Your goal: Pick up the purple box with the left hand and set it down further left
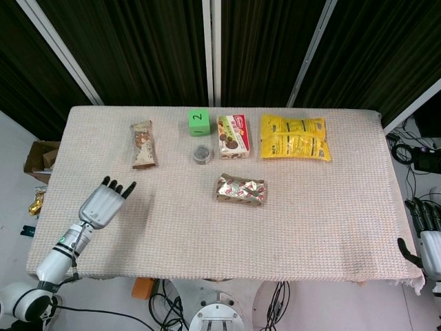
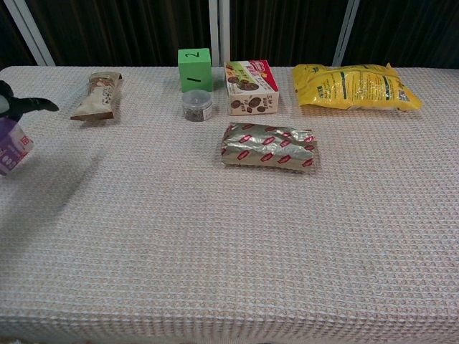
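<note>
As the left hand hovered over the lower-left part of the table, it covered the purple box from the head camera, so the chest view had to settle things. At the far left edge of that frame the purple box hung tilted beneath dark fingers, and it looked held from above, the hand clamped on its top. That grip made sense: taking it from the top leaves the base free to meet the cloth flat. The box was already well to the left of everything else, so by my reckoning the carry was nearly done and the set-down was what remained. One risk: it sat close to the left edge, and a tilted release could tip it over.

Over at the lower-right edge of the head view, the right hand hung beside the table with nothing in it, fingers loosely apart and pointing up.

Across the upper part of the frame lay a snack bar, a green cube, a small round tin, a biscuit box and a yellow bag, with a foil packet nearer the middle, all well apart from the action.
</note>
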Available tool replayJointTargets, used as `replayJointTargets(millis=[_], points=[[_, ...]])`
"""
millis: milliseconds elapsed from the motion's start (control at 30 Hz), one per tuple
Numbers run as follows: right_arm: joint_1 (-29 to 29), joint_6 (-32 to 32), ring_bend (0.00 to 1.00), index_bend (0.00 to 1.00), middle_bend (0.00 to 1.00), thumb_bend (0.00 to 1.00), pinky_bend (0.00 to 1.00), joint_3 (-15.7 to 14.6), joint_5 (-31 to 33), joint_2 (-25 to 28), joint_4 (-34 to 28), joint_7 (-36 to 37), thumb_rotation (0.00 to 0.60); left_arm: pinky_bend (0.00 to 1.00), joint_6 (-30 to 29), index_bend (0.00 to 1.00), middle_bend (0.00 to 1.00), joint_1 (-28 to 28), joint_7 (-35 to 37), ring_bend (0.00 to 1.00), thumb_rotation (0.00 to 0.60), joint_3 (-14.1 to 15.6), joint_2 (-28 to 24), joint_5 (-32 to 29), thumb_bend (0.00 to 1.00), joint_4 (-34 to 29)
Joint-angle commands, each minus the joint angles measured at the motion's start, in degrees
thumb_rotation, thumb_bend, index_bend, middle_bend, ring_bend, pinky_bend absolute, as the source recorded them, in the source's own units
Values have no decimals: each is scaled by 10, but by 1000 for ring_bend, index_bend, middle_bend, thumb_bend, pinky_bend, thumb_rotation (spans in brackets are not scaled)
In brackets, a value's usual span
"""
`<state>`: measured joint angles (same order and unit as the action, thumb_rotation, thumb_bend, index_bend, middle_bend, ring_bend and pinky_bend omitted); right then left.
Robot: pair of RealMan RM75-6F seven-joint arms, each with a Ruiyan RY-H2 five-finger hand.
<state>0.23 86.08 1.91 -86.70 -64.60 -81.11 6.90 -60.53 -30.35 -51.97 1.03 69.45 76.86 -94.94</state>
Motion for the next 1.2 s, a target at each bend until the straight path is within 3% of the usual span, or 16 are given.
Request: replayJointTargets(millis=[33, 200, 267, 433, 533, 867, 1033, 1100, 1200], points=[[-1, 0, 0, 0, 0, 282, 0, 1, 2, 1, 1, 3, 600, 302, 58, 102, 762, -33, -115, 315, 600, -2, 22, -109, 305, -49], [0, -9, 0, 0, 0, 282, 0, 1, 10, 2, 5, 9, 600, 302, 62, 102, 749, -48, -135, 316, 600, 2, 48, -148, 303, -43], [1, -14, 0, 0, 0, 282, 0, 1, 12, 2, 6, 10, 600, 302, 69, 92, 702, -54, -130, 313, 600, 5, 53, -161, 286, -41], [1, -19, 0, 0, 0, 282, 0, 2, 18, 1, 9, 13, 600, 296, 52, 12, 207, -54, -97, 192, 600, 4, 60, -153, 186, -35], [1, -20, 0, 0, 0, 282, 0, 2, 20, 3, 8, 12, 600, 284, 29, 1, 73, -47, -64, 127, 600, 4, 60, -123, 160, -31], [3, -21, 0, 0, 0, 282, 0, 2, 18, 2, 1, 4, 600, 219, -50, 0, 7, 1, 67, 57, 600, 10, -1, -57, 102, -80], [1, -17, 0, 0, 0, 282, 0, 3, 17, -1, 5, 8, 600, 210, -173, 0, 7, 80, 265, 57, 600, 21, -44, 45, 30, -64], [0, -11, 0, 0, 0, 282, 0, 2, 13, -5, 13, 12, 600, 200, -249, 0, 7, 123, 359, 55, 552, 30, -47, 94, 33, -16], [-3, 4, 0, 0, 0, 282, 0, 2, 3, -16, 32, 16, 600, 188, -326, 0, 7, 173, 429, 52, 448, 40, -41, 123, 43, 51]])
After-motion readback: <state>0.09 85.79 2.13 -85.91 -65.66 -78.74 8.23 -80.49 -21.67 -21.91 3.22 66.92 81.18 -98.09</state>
